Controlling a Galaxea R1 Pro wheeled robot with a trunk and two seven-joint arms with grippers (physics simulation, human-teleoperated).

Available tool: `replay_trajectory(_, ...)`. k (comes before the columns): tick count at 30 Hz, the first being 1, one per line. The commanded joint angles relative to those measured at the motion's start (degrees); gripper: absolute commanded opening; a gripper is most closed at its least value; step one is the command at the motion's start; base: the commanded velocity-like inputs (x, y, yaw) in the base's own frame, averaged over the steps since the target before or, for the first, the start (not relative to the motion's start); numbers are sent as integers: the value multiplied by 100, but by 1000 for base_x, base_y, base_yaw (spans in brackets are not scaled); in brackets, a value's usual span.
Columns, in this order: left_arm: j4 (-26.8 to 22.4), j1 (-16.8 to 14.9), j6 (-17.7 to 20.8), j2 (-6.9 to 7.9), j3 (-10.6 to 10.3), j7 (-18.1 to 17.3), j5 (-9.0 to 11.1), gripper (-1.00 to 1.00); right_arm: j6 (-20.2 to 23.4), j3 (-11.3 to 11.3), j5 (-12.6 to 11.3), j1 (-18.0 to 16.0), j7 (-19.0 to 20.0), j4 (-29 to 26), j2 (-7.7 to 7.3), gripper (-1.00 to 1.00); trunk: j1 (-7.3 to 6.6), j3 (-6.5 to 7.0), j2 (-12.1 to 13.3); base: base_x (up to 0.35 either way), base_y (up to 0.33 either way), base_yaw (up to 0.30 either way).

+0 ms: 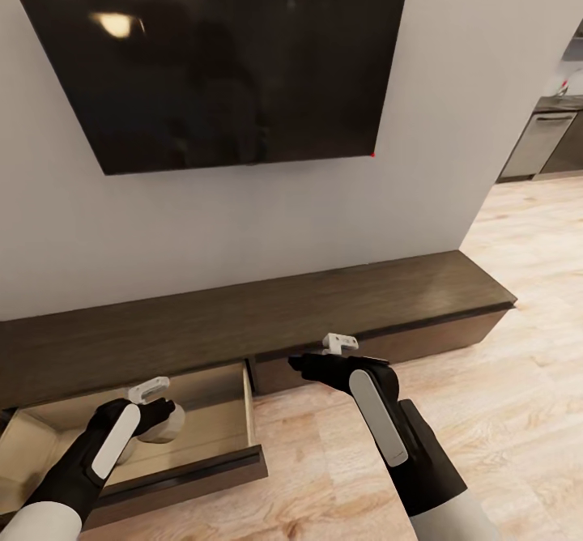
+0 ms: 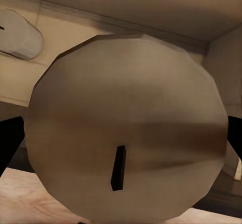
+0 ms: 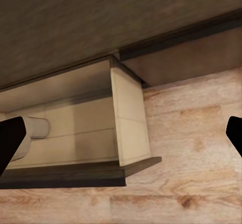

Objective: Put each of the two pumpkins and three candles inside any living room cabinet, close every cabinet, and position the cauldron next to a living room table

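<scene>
A beige candle [image 2: 126, 133] hangs over the dark cabinet's [image 1: 243, 322] open drawer [image 1: 219, 411].

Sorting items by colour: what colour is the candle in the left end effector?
Pale beige-tan candle, with a dark wick; clearest in the left wrist view.

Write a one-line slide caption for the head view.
Left gripper holds a candle over the cabinet's open drawer; right gripper, jaws apart, hovers beside it.

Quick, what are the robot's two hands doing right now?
Left gripper: shut on a candle, over the open drawer.
Right gripper: open, holding nothing.
</scene>
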Motion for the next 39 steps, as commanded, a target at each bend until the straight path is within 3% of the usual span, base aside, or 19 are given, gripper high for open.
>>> replay_trajectory(1,-8,-3,14,2,-3,46,57,-100,11,4,-60,-3,-61,-9,0,100,22,-23,-44,0,0,0)
replay_trajectory(39,-8,-3,14,2,-2,46,65,-100,11,11,-59,-4,-69,-13,17,100,857,-705,-1568,0,0,0)
